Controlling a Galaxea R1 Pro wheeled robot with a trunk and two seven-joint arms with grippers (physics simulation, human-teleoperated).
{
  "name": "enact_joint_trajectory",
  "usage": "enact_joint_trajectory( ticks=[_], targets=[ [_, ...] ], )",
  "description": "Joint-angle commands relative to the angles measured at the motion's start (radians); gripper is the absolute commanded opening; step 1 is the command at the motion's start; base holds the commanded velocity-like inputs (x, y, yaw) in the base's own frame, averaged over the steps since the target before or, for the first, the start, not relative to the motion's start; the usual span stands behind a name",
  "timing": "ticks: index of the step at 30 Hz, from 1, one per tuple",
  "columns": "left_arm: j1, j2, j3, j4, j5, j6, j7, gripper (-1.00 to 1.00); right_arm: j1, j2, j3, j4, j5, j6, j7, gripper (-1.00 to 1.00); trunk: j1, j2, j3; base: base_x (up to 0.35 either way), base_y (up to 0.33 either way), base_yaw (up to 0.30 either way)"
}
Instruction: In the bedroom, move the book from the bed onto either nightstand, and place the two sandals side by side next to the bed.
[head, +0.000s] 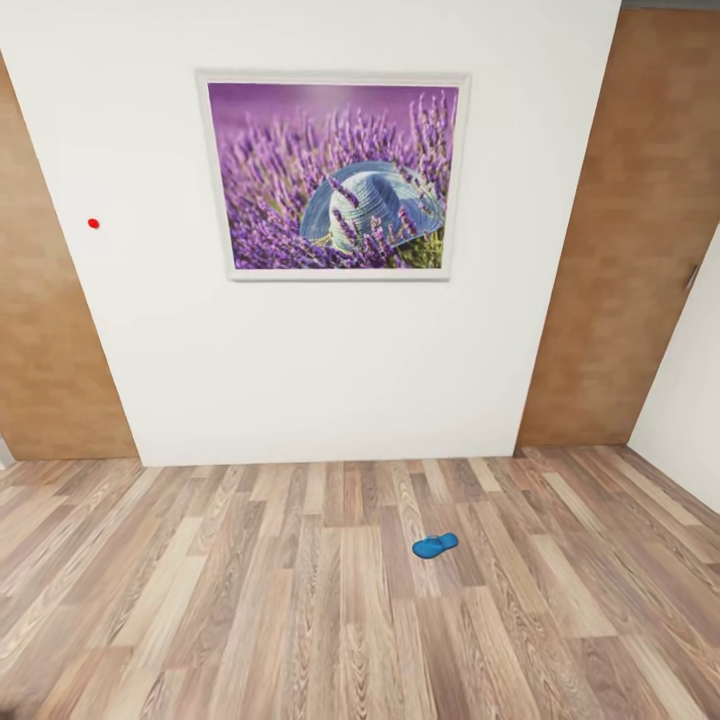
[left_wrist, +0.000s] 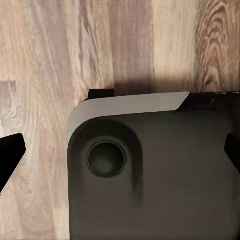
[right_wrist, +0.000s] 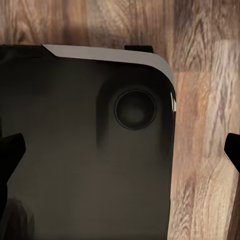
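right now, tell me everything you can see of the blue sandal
One sandal shows in the head view: a small, flat, bright blue flip-flop, its strap too small to make out. It lies by itself on the light-brown wood-plank floor, long axis roughly sideways and slightly tilted, a little right of centre. It sits some way out from the white wall that carries the lavender picture. Only the floor touches it.

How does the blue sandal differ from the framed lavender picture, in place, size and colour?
The sandal lies flat on the wood-plank floor, while the lavender picture hangs upright on the white wall. The sandal appears small; the picture appears far larger. The sandal is plain bright blue; the picture is mostly purple within a pale frame. Both contain blue: the picture shows a blue hat.
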Motion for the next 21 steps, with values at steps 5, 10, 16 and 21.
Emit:
enact_joint_trajectory(
  ticks=[5, 10, 16, 21],
  targets=[
    [-0.001, 0.0, 0.0, 0.001, 0.0, -0.004, -0.001, 1.0, -0.001, 0.001, 0.001, 0.001, 0.0, -0.003, 0.0, 1.0, 0.001, 0.0, -0.001, 0.327, 0.01, 0.0],
    [-0.001, 0.0, 0.0, 0.001, 0.0, -0.004, -0.001, 1.0, -0.001, 0.002, 0.001, 0.002, 0.001, -0.003, 0.001, 1.0, 0.001, 0.0, -0.001, 0.329, 0.065, 0.0],
    [-0.001, 0.0, 0.0, 0.001, 0.0, -0.004, -0.001, 1.0, -0.001, 0.006, 0.001, 0.003, 0.001, -0.003, 0.002, 1.0, 0.001, 0.0, -0.001, 0.295, 0.167, -0.009],
    [-0.001, 0.001, 0.0, 0.001, 0.0, -0.004, -0.001, 1.0, -0.001, 0.007, 0.001, 0.004, 0.001, -0.003, 0.002, 1.0, 0.001, 0.0, -0.001, 0.265, 0.225, -0.143]
  ],
)
